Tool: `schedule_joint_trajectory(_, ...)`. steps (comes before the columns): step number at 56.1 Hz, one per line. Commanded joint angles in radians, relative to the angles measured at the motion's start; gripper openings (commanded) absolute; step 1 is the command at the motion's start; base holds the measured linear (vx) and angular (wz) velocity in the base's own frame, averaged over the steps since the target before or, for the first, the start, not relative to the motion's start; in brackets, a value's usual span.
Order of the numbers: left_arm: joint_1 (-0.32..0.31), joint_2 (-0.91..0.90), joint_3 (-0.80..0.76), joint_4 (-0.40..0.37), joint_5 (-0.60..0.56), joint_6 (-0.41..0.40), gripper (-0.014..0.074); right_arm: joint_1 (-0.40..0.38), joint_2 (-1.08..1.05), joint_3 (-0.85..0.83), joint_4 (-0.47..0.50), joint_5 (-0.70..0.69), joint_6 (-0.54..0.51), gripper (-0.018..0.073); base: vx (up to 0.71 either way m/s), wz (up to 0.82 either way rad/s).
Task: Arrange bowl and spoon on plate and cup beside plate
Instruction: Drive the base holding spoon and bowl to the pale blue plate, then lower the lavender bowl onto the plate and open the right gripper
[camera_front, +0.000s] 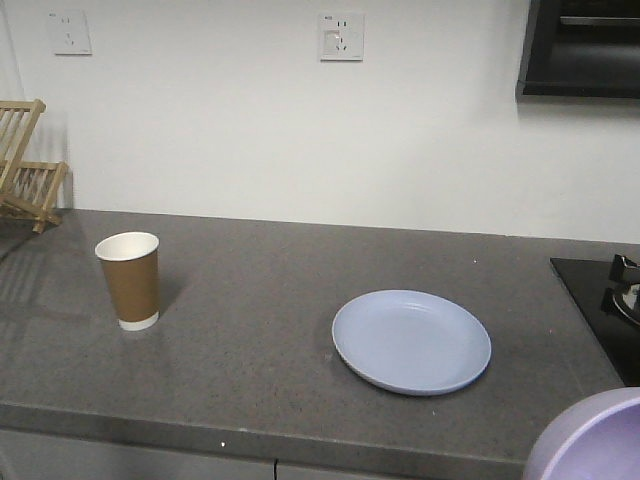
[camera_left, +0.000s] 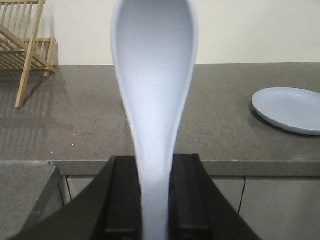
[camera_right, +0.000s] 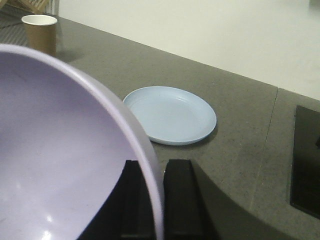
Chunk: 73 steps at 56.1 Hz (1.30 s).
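Observation:
The pale blue plate (camera_front: 411, 341) lies bare on the grey counter, right of centre; it also shows as the plate (camera_left: 289, 109) and the plate (camera_right: 170, 114). The brown paper cup (camera_front: 129, 279) stands upright far to its left, seen too as the cup (camera_right: 40, 32). My left gripper (camera_left: 155, 172) is shut on the handle of the pale blue spoon (camera_left: 154, 75), held in front of the counter edge. My right gripper (camera_right: 159, 175) is shut on the rim of the lavender bowl (camera_right: 60, 150), whose edge shows as the bowl (camera_front: 592, 441) at the lower right.
A wooden dish rack (camera_front: 25, 165) stands at the counter's far left against the wall. A black cooktop (camera_front: 605, 300) is set into the right end. The counter's front edge (camera_front: 250, 430) runs across, with cabinet fronts below.

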<state>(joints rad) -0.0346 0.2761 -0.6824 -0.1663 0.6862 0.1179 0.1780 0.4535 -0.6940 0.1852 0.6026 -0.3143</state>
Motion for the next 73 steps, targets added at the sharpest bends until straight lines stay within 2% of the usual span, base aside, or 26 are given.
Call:
schedule_joint_trajectory(1, -0.005, 0.012, -0.022, -0.016, -0.085, -0.006, 0.0000, 0.002, 0.006, -0.027, 0.004, -0.093, 0.000, -0.0009, 0.37, 0.00)
schedule_joint_trajectory(43, -0.005, 0.012, -0.022, -0.016, -0.085, -0.006, 0.0000, 0.002, 0.007, -0.027, 0.004, -0.093, 0.000, -0.0009, 0.33, -0.18)
schedule_joint_trajectory(73, -0.005, 0.012, -0.022, -0.016, -0.085, -0.006, 0.0000, 0.002, 0.007, -0.027, 0.004, -0.093, 0.000, -0.0009, 0.13, -0.07)
